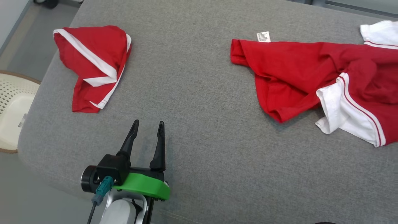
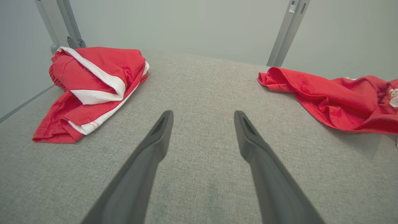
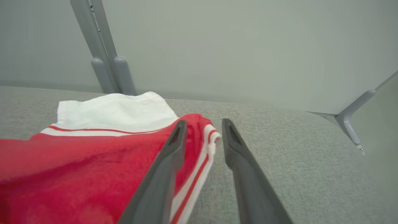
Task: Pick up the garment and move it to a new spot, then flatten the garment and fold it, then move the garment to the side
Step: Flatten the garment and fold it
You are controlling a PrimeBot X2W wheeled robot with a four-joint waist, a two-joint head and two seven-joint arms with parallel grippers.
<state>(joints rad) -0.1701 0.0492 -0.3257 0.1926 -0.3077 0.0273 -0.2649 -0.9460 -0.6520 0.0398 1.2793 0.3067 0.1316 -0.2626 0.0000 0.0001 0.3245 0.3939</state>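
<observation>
A crumpled red garment [image 1: 295,68] with white sleeves and a white label lies on the right of the grey cushioned surface [image 1: 192,93]. It also shows at the right of the left wrist view [image 2: 335,96]. In the right wrist view, my right gripper [image 3: 203,122] hovers low over the garment [image 3: 93,161]. Its jaws are narrowly apart, with the red-and-white striped edge lying between them and bare cushion showing beside the right finger. My left gripper [image 1: 148,123] stands open over bare cushion near the front left [image 2: 203,113], holding nothing.
A second red garment with white trim [image 1: 93,65] lies folded at the back left [image 2: 90,87]. A cream woven basket [image 1: 12,102] stands on the floor past the cushion's left edge. Grey metal posts [image 3: 105,62] rise behind the surface against a pale wall.
</observation>
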